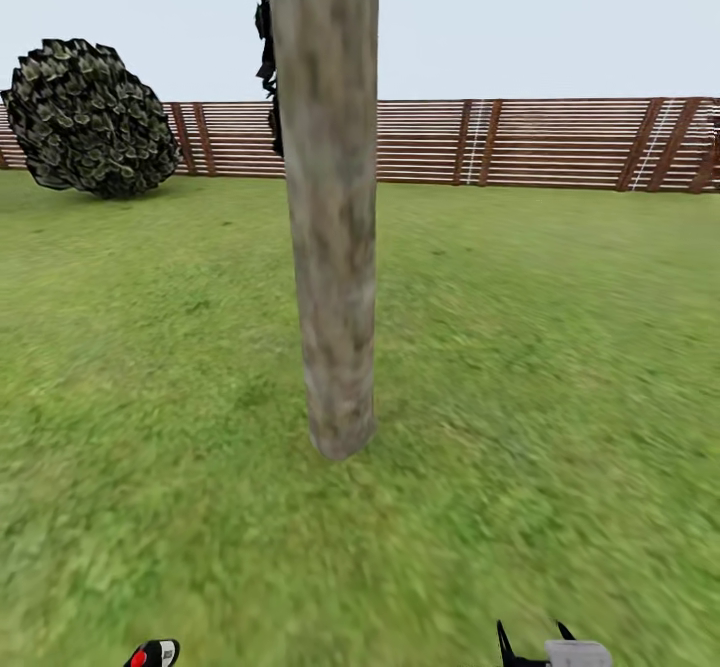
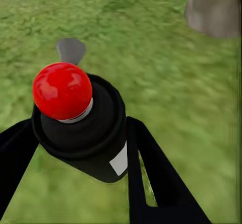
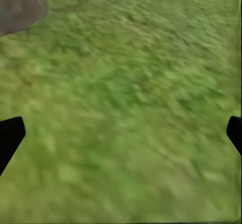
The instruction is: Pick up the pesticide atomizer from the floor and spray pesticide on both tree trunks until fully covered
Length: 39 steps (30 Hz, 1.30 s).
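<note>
1. The tree trunk (image 1: 330, 207) stands upright at the middle of the head view, mottled grey-brown and beige, its base planted in the green grass floor (image 1: 560, 367).
2. A round dark bush (image 1: 88, 119) sits at about 10 o'clock from the trunk, against the brown slat fence (image 1: 520, 142), which runs across the back of the lawn.
3. The pesticide atomizer (image 2: 83, 126), a dark bottle with a red round cap and a small white label, sits between the two black fingers of the left gripper (image 2: 80, 148); the pincer is clamped on its body.
4. In the head view the atomizer's red spot peeks in at about 7 o'clock from the trunk's base.
5. The right gripper (image 3: 121, 133) holds nothing; its dark fingertips stand wide apart over bare grass, at about 5 o'clock from the trunk's base.
</note>
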Available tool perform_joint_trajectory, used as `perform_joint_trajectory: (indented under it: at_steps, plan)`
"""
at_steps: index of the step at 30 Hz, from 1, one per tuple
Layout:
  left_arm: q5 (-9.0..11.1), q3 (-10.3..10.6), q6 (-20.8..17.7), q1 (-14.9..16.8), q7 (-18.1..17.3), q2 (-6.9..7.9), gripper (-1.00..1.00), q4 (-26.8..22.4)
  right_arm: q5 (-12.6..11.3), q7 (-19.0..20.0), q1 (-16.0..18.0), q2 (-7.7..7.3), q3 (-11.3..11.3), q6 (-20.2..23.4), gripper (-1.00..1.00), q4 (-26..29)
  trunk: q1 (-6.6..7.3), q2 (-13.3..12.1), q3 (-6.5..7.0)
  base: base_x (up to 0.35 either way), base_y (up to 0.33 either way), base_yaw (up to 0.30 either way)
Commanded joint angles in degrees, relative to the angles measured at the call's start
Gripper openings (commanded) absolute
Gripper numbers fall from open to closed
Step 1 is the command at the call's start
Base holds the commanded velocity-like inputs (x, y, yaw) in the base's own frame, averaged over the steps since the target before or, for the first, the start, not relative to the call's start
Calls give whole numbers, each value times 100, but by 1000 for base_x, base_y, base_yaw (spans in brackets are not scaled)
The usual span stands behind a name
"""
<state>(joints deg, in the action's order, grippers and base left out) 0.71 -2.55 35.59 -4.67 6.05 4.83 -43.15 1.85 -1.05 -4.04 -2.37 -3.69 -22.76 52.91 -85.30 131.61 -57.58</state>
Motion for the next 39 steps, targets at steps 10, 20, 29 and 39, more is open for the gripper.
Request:
perform_joint_trajectory:
  at_steps: [10,20,29,39]
  plan:
    - [-2,0,6,1,-11,0,-100,-13,0,0,0,2,2,0,100,2,0,0,0,15,0,-261]
    - [-9,39,-157,65,-73,60,-100,55,107,18,1,2,23,14,100,-205,0,0,0,0,0,-17]
    - [-353,104,-1299,740,-816,314,-100,42,1617,289,617,-3,32,35,100,-213,0,0,0,0,0,0]
    - [-797,98,-2466,1756,-3733,786,-100,37,2153,2619,2112,26,35,677,100,-577,0,0,0,0,0,0]
